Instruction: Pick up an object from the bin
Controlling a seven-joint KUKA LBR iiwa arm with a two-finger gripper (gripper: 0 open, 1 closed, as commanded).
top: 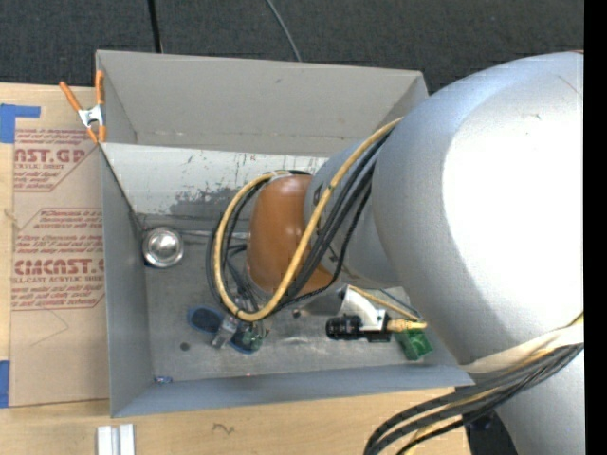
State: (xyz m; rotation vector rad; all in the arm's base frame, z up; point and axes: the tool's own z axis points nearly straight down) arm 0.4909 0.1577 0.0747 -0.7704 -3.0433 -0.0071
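1. Low at the front of the grey metal bin [123, 282], left of its middle, the gripper [239, 336] has its tip down at the floor.
2. Whether the claw is spread or pressed together cannot be told; its tip is a small dark cluster, and nothing can be made out pinched in it.
3. Nearest to it is a small dark-blue rounded piece [201, 320], lying flat on the floor just beside the tip on its left. Whether the two touch cannot be told.
4. Above the tip rises the rounded orange wrist cover [275, 226], with looping yellow and black cables [223, 245] curving round its left side and down towards the claw.
5. Behind the cover, the broad pale-grey arm [493, 216] reaches in from the right and hides the bin's right side.
6. A shiny round silver metal cap [162, 247] rests near the left wall, towards the back of the floor and well apart from the gripper.
7. To the right of the tip, along the front of the floor, lies a short black cylinder [346, 328] on its side.
8. A white plastic piece [365, 303] lies just behind the cylinder, and a small green block [414, 345] lies at the front right, near the arm's lower edge.
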